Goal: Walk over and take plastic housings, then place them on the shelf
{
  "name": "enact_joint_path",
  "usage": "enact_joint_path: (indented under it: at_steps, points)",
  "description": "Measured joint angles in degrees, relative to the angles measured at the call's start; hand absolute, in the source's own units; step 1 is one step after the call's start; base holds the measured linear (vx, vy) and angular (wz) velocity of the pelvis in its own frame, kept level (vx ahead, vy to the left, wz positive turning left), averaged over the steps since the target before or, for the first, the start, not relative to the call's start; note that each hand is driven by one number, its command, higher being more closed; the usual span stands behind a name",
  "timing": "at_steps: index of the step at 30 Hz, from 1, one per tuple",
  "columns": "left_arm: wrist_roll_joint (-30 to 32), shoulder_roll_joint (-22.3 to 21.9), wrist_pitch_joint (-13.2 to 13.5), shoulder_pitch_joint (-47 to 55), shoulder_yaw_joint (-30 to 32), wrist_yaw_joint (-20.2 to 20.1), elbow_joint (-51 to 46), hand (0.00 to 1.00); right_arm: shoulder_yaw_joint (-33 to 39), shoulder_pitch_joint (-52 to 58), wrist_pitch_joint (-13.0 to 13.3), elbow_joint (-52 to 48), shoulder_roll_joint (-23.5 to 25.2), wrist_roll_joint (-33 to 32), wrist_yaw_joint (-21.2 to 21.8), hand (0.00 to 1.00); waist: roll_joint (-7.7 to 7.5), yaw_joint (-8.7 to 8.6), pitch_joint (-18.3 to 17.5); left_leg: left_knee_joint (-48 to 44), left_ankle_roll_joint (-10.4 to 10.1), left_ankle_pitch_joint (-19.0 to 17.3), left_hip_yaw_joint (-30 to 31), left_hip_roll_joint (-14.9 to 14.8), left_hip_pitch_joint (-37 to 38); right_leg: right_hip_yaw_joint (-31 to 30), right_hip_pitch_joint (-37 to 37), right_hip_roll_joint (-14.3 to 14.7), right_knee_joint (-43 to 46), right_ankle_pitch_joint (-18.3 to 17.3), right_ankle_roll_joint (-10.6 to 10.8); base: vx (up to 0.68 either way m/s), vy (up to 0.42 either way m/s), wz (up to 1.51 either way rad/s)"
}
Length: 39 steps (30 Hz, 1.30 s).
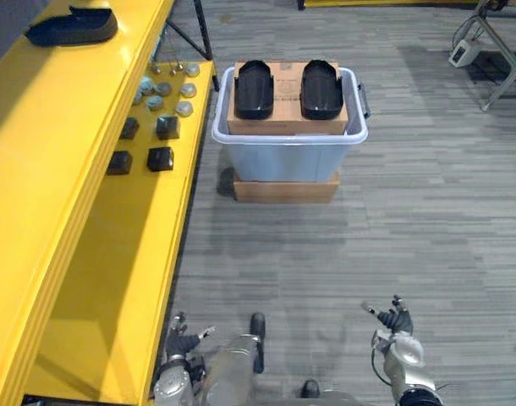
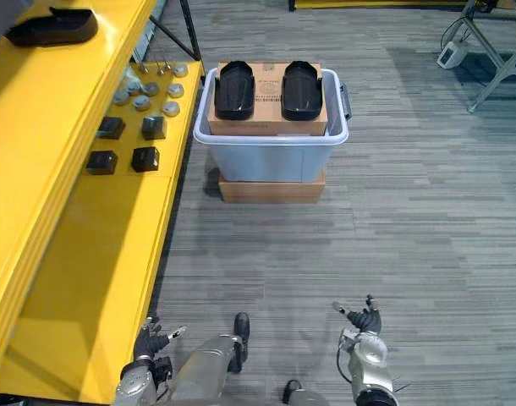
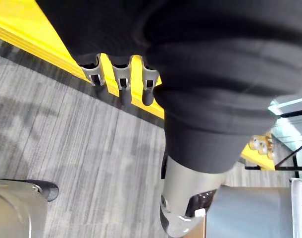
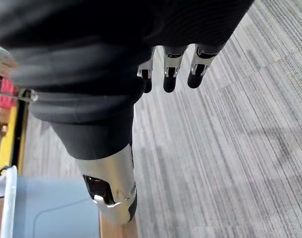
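Observation:
Two black plastic housings (image 1: pixel 254 89) (image 1: pixel 321 87) lie side by side on a cardboard box (image 1: pixel 288 120) inside a pale blue bin (image 1: pixel 288 137), which stands on another cardboard box ahead. A third black housing (image 1: pixel 72 25) rests on the top board of the yellow shelf (image 1: pixel 63 152) at the far left. My left hand (image 1: pixel 183 338) hangs low beside the shelf's edge, fingers (image 3: pixel 122 82) relaxed and holding nothing. My right hand (image 1: pixel 396 320) hangs low over the grey floor, its fingers (image 4: pixel 171 74) also relaxed and bare. Both hands are well short of the bin.
The shelf's lower board (image 1: pixel 139 254) carries small black blocks (image 1: pixel 161 158) and several grey round parts (image 1: pixel 165 89). The bin stands on a flat cardboard box (image 1: pixel 285 189). A metal stand (image 1: pixel 499 51) with a white device (image 1: pixel 461 52) is at the far right.

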State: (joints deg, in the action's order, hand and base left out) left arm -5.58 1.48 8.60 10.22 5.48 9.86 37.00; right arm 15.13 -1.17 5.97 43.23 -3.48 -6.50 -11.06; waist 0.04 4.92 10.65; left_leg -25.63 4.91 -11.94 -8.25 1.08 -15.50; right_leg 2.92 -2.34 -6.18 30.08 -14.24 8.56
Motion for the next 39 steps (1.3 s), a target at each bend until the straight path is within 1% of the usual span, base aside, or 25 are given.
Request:
enact_joint_path:
  at_steps: [1, 2, 3, 4, 6, 7, 9, 10, 11, 12, 13, 14, 15, 16, 17, 19, 20, 21, 23, 25, 26, 27, 30, 35, 39]
  points:
    - [-0.01, 0.26, -0.02, -0.09, -0.41, 0.04, -0.22, 0.0, -0.15, 0.14, 0.0, -0.32, 0.27, 0.09, 0.03, 0.0, 0.03, -0.04, -0.01, -0.21, 0.26, -0.98, -0.1, -0.02, 1.43, -0.03, 2.49, -0.52, 6.26, 0.57, 1.79, 0.44, 0.144, -0.26]
    - [-0.02, 0.9, 0.0, -0.21, -0.86, 0.02, -0.54, 0.0, -0.46, 0.55, 0.03, -0.93, 0.8, 0.26, 0.09, 0.0, -0.02, -0.47, -0.07, -0.33, 0.43, -3.03, -0.2, 0.0, 4.25, 0.39, 6.61, -1.65, 17.61, 0.67, 1.95, 0.41, 0.108, -0.14]
    - [-0.08, 1.16, -0.09, -0.17, -0.78, 0.06, -0.4, 0.0, -0.66, 0.55, -0.03, -0.92, 1.12, 0.32, 0.11, 0.0, -0.02, -1.03, -0.11, 0.1, 0.46, -4.84, -0.21, 0.01, 7.05, 2.14, 10.37, -2.6, 24.78, -0.02, 0.33, 0.39, 0.095, -0.11]
    - [-0.09, 1.28, -0.3, -0.17, -0.72, 0.08, -0.4, 0.0, -0.7, 0.58, -0.03, -0.91, 1.11, 0.33, 0.11, 0.0, -0.01, -1.04, -0.12, 0.96, 0.49, -5.72, -0.24, 0.01, 8.75, 3.36, 12.08, -3.13, 26.64, -0.6, -0.97, 0.37, 0.065, -0.1]
    - [-0.42, 1.61, -0.74, -0.18, -0.57, 0.1, -0.14, 0.0, -0.71, 0.94, -0.2, 0.13, 0.8, 0.41, 0.11, 0.0, -0.18, -1.13, -0.28, 4.79, 0.2, -6.36, -0.1, -0.14, 14.4, 8.28, 17.27, -3.96, 23.68, -2.58, -4.0, 0.39, 0.019, -0.03]
    - [-0.42, 1.6, -0.76, -0.17, -0.5, 0.09, -0.09, 0.0, -0.67, 0.96, -0.28, 0.68, 0.58, 0.41, 0.11, 0.0, -0.14, -1.24, -0.3, 5.76, 0.16, -6.34, 0.1, -0.28, 15.72, 9.38, 18.1, -3.81, 20.87, -2.74, -4.25, 0.36, -0.019, 0.09]
    - [-0.42, 1.49, -0.74, -0.59, -0.44, 0.08, 1.46, 0.0, -0.72, 0.83, -0.31, 2.56, -0.35, 0.4, 0.14, 0.0, 0.67, -1.42, -0.8, 8.34, -0.59, -6.45, 0.73, -1.35, 18.34, 10.83, 20.72, -2.08, 7.94, -2.17, -4.36, 0.37, -0.052, 0.14]
    - [-0.42, 1.52, -0.75, -1.42, -0.44, 0.09, 2.76, 0.0, -0.81, 0.56, -0.32, 3.62, -0.99, 0.39, 0.13, 0.0, 1.25, -1.87, -1.12, 10.08, -1.57, -6.41, 1.7, -2.27, 19.53, 10.47, 22.06, -0.5, -3.32, 0.84, -3.8, 0.45, -0.09, 0.41]
    - [-0.4, 1.6, -0.69, -1.54, -0.44, 0.13, 4.01, 0.0, -0.89, 0.5, -0.33, 4.4, -1.29, 0.39, 0.1, 0.0, 1.15, -2.77, -1.16, 11.99, -2.82, -6.22, 3.44, -2.55, 21.0, 9.0, 22.57, 0.16, -14.12, 7.15, -3.62, 0.4, -0.1, 0.63]
    - [-0.37, 2.05, -0.71, -1.58, -0.51, 0.16, 4.67, 0.0, -0.85, 0.62, -0.45, 5.15, -1.35, 0.39, 0.03, 0.0, 0.58, -3.27, -1.3, 13.14, -3.9, -6.13, 4.51, -2.56, 22.34, 7.6, 22.56, 0.3, -18.29, 11.99, -3.19, 0.56, -0.234, 0.89]
    - [-0.32, 2.21, -0.64, -1.3, -0.8, 0.2, 5.5, 0.0, -0.79, 0.92, -1.16, 5.56, -1.42, 0.43, 0.03, 0.0, 0.62, -4.16, -1.74, 13.6, -5.76, -7.17, 6.83, -3.69, 24.39, 6.77, 21.48, 0.92, -20.0, 20.71, -5.5, 0.5, -0.251, 0.68]
    - [-0.29, 2.07, -0.64, -1.31, -0.76, 0.21, 6.42, 0.0, -0.77, 1.01, -1.34, 5.58, -1.55, 0.44, 0.06, 0.0, 1.33, -4.16, -2.03, 13.36, -6.28, -7.47, 7.31, -4.77, 24.74, 6.67, 21.18, 1.86, -19.76, 22.79, -7.33, 0.51, -0.264, 0.4]
    - [-0.27, 1.83, -0.74, -1.29, -0.66, 0.22, 7.16, 0.0, -0.66, 0.85, -1.46, 5.63, -1.69, 0.49, 0.07, 0.0, 2.26, -3.89, -2.75, 12.55, -6.8, -7.49, 7.68, -6.13, 24.28, 7.43, 21.04, 2.9, -18.99, 22.11, -7.94, 0.48, -0.248, 0.15]
    - [-0.2, 1.65, -0.74, -1.5, -0.41, 0.19, 7.65, 0.0, -0.53, 0.18, -1.47, 5.77, -1.42, 0.65, 0.08, 0.0, 2.36, -3.91, -2.88, 8.76, -9.44, -5.91, 9.08, -6.73, 22.55, 8.42, 21.05, 3.08, -16.66, 19.93, -9.43, 0.47, -0.238, 0.23]
    - [-0.21, 1.17, -0.71, -1.48, -0.41, 0.18, 7.67, 0.0, -0.46, -0.19, -1.44, 5.77, -1.54, 0.66, 0.07, 0.0, 2.35, -4.07, -2.88, 4.05, -11.72, -3.94, 9.9, -6.35, 20.92, 8.86, 19.87, 2.95, -16.11, 18.38, -9.8, 0.46, -0.247, 0.35]
    - [-0.38, -0.01, -0.66, -1.07, -0.35, 0.17, 7.77, 0.0, -1.72, -0.12, -1.34, 5.74, -2.21, 0.54, 0.05, 0.0, 1.88, -3.65, -2.59, -12.69, -12.87, 0.73, 11.43, -6.68, 14.58, 9.53, 14.64, 2.87, -18.28, 16.56, -10.42, 0.35, -0.181, 0.2]
    - [-0.46, -0.26, -0.57, -1.08, -0.37, 0.15, 7.79, 0.0, -2.74, -0.24, -1.19, 5.68, -2.52, 0.27, 0.04, 0.0, 2.43, -3.18, -2.82, -20.29, -12.33, -0.18, 10.43, -7.83, 11.14, 9.61, 11.29, 3.36, -20.41, 16.27, -10.84, 0.34, -0.141, 0.0]
    - [-0.54, -0.34, -0.57, -1.28, -0.38, 0.14, 7.8, 0.0, -2.7, -0.29, -0.91, 5.43, -2.5, 0.04, 0.03, 0.0, 2.42, -2.68, -2.79, -22.84, -11.57, -1.13, 9.29, -8.84, 8.75, 9.53, 9.15, 3.59, -21.96, 16.22, -10.89, 0.34, -0.106, -0.07]
    - [-0.64, -0.58, -0.48, -1.45, -0.39, 0.15, 7.68, 0.0, -2.58, -0.25, -0.19, 5.45, -2.54, -0.28, 0.02, 0.0, 2.14, -2.49, -2.52, -20.27, -10.69, -1.79, 8.4, -10.21, 4.14, 9.39, 5.93, 3.58, -24.79, 16.17, -10.73, 0.25, -0.052, -0.08]
    - [-0.73, -0.68, -0.49, -1.26, -0.47, 0.15, 7.75, 0.0, -2.17, 0.44, -0.09, 5.45, -2.6, -0.5, 0.03, 0.0, 2.84, -2.54, -2.67, -9.67, -10.92, -1.43, 7.91, -10.76, 3.07, 9.6, 4.45, 3.56, -26.02, 15.8, -9.32, 0.15, 0.088, -0.04]
    - [-0.99, -0.91, -0.5, -1.25, -0.94, 0.13, 7.96, 0.0, -1.62, 1.08, -0.05, 5.44, -3.13, -0.75, 0.02, 0.0, 4.18, -2.59, -3.21, -0.37, -11.52, 1.19, 8.02, -10.79, 3.1, 9.78, 4.16, 4.08, -26.23, 15.49, -8.33, 0.13, 0.165, 0.05]
    - [-1.02, -1.18, -0.49, -1.32, -0.97, 0.1, 8.12, 0.0, -1.28, 1.73, 0.0, 5.53, -3.69, -0.81, -0.02, 0.0, 5.29, -2.59, -3.45, 3.72, -10.55, 2.88, 8.23, -11.06, 3.04, 9.88, 4.07, 4.63, -26.24, 15.17, -7.48, 0.17, 0.21, 0.17]
    - [-1.03, 0.67, -0.55, -1.68, -1.04, 0.11, 8.62, 0.0, 0.1, 3.27, -0.16, 7.14, -2.11, -0.95, -0.04, 0.0, 2.6, -2.57, -3.61, 9.23, -8.63, 4.27, 7.68, -7.33, 5.61, 9.47, 3.56, 1.33, -27.37, 15.04, -5.07, 0.13, 0.149, 0.2]
    - [-0.93, 2.58, -0.61, -0.13, -0.91, 0.12, 8.72, 0.0, 2.35, 3.1, -0.1, 7.06, -1.65, -1.49, -0.16, 0.0, 1.89, -2.44, -4.2, 14.92, -7.2, 5.49, 5.19, -4.81, 10.97, 7.44, 1.43, -0.65, -28.79, 15.12, -4.12, 0.08, 0.076, -0.14]
    - [-0.59, 3.86, -0.58, -0.23, -0.88, 0.09, 8.63, 0.0, 7.7, 2.33, -0.12, 6.91, -2.3, -2.0, -1.48, 0.0, 1.4, -2.56, -4.46, 17.83, -7.17, 6.4, 4.59, -4.62, 12.15, 6.69, 1.8, -0.62, -29.18, 15.12, -4.06, 0.03, -0.006, -0.12]
